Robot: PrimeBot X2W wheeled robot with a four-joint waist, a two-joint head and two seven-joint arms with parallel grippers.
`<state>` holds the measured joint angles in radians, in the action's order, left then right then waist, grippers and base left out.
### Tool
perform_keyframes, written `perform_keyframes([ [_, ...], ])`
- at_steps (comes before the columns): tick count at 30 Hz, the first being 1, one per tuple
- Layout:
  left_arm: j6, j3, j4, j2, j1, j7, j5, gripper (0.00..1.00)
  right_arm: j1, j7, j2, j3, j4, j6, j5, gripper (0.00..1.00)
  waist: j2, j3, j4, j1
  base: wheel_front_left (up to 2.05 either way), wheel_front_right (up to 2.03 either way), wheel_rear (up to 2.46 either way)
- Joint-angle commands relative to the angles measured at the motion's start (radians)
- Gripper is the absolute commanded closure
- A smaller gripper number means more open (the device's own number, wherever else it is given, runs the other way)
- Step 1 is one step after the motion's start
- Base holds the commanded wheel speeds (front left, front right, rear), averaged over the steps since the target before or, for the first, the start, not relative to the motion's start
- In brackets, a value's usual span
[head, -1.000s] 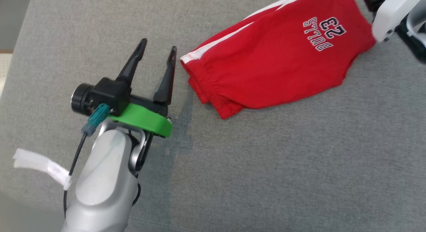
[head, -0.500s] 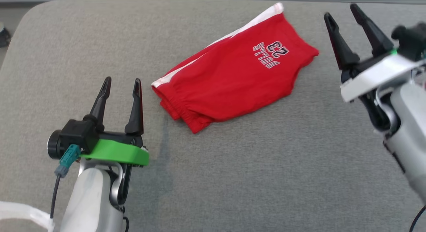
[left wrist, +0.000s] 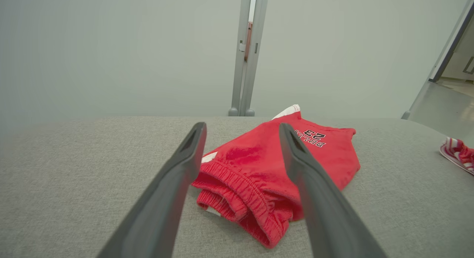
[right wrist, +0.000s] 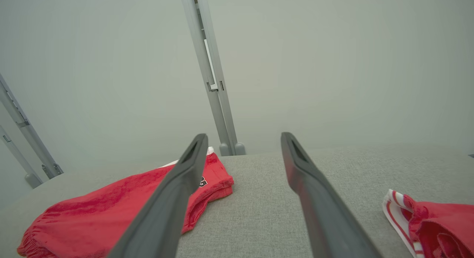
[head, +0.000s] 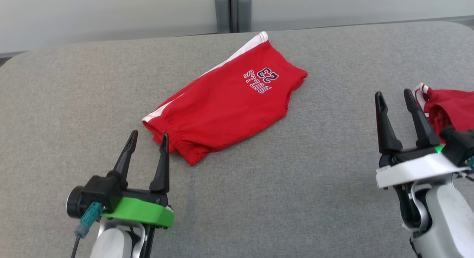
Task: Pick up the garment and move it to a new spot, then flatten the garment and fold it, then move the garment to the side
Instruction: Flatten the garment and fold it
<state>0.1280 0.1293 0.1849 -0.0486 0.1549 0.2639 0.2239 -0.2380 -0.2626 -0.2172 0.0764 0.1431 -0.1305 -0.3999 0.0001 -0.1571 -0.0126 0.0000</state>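
One pair of red shorts (head: 226,102) lies folded on the middle of the grey cushion (head: 296,184), with its elastic waistband (head: 185,150) at the near left end. Light, soft and limp, it would probably sag open, so pinch all layers at the waistband. Just beside that end the left gripper (head: 149,134), and well apart to the right the right gripper (head: 392,92), both gape empty.

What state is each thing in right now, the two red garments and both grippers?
Red shorts: folded over, lying flat on the grey surface, held by neither gripper.
Second red garment: bunched up on the surface's right side.
Left gripper: open, empty, close to the shorts' waistband.
Right gripper: open, empty, beside the bunched garment.
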Motion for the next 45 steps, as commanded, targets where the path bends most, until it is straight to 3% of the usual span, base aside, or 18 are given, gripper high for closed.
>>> perform_keyframes([
  [1,-0.001,-0.005,-0.01,-0.006,-0.023,0.0,0.006,0.0,0.033,-0.003,0.01,-0.01,-0.018,0.0,0.02,0.0,-0.0001,0.015,-0.013,0.0,0.0,0.0,0.0],
  [10,-0.013,0.011,-0.027,-0.004,-0.045,0.0,0.025,0.0,0.089,-0.003,0.037,-0.053,-0.044,0.0,0.036,0.0,-0.0001,0.021,-0.008,0.0,0.0,0.0,0.0],
  [20,-0.033,0.06,-0.042,-0.004,0.021,0.0,0.093,0.0,0.024,-0.003,0.011,-0.016,-0.013,0.0,0.013,0.0,-0.0001,-0.061,0.076,0.0,0.0,0.0,0.0],
  [23,-0.04,0.077,-0.047,-0.004,0.035,0.0,0.111,0.0,-0.007,0.029,0.025,0.005,0.022,0.0,-0.081,0.0,-0.0001,-0.093,0.109,0.0,0.0,0.0,0.0],
  [28,-0.044,0.113,-0.045,-0.004,0.061,0.0,0.121,0.0,-0.077,0.2,0.053,0.003,0.077,0.0,-0.354,0.0,-0.0001,-0.14,0.172,0.0,0.0,0.0,0.0],
  [32,-0.05,0.146,-0.042,-0.004,0.076,0.0,0.135,0.0,-0.127,0.318,0.06,-0.032,0.128,0.0,-0.502,0.0,-0.0001,-0.16,0.225,0.0,0.0,0.0,0.0],
  [38,-0.058,0.215,-0.037,-0.004,0.069,0.0,0.158,0.0,-0.195,0.416,0.072,-0.109,0.249,0.0,-0.586,0.0,-0.0001,-0.163,0.297,0.0,0.0,0.0,0.0],
  [45,-0.084,0.255,-0.048,-0.004,0.039,0.0,0.19,0.0,-0.284,0.479,0.082,-0.237,0.46,0.0,-0.562,0.0,-0.0001,-0.148,0.377,0.0,0.0,0.0,0.0],
])
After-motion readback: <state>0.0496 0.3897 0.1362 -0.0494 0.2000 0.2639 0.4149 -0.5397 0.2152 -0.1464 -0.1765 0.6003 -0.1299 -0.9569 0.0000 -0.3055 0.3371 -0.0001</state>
